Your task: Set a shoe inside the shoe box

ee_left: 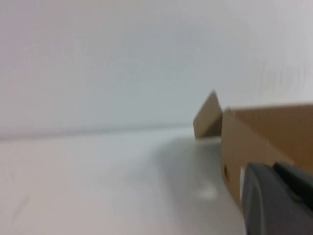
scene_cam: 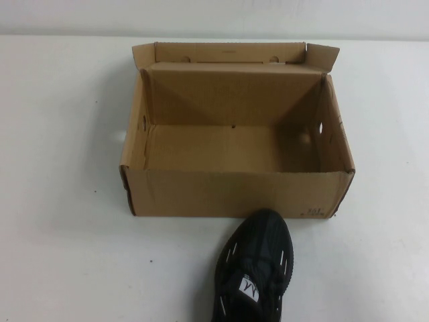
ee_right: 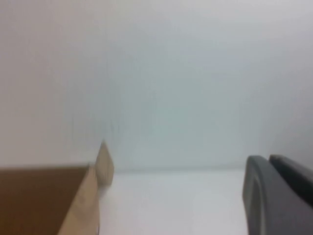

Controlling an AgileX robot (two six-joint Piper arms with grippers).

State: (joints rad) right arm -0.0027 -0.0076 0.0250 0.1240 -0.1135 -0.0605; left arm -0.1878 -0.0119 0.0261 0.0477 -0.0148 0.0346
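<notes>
Already the shoe (scene_cam: 255, 268) points toe-first at the box (scene_cam: 234, 191), toward the right arm's side. Both the left gripper (ee_left: 276, 200) and the right gripper (ee_right: 279, 196) are clenched, holding nothing.

Left wrist camera, my listing.

1. Shoe box (ee_left: 274, 132): brown corrugated cardboard. I see one corner and two walls meeting at an upright edge. One flap angles up and away beyond the corner. A small dark round hole sits low on the nearer wall, close to that edge.

2. Left claw (ee_left: 279, 203): a dark grey rounded finger (ee_left: 264, 200) fills the lower corner of my feed, in front of the box wall. The claw is shut on nothing.

3. Counter (ee_left: 98, 186): white, running back to a pale wall. The box throws a soft shadow on it.
</notes>
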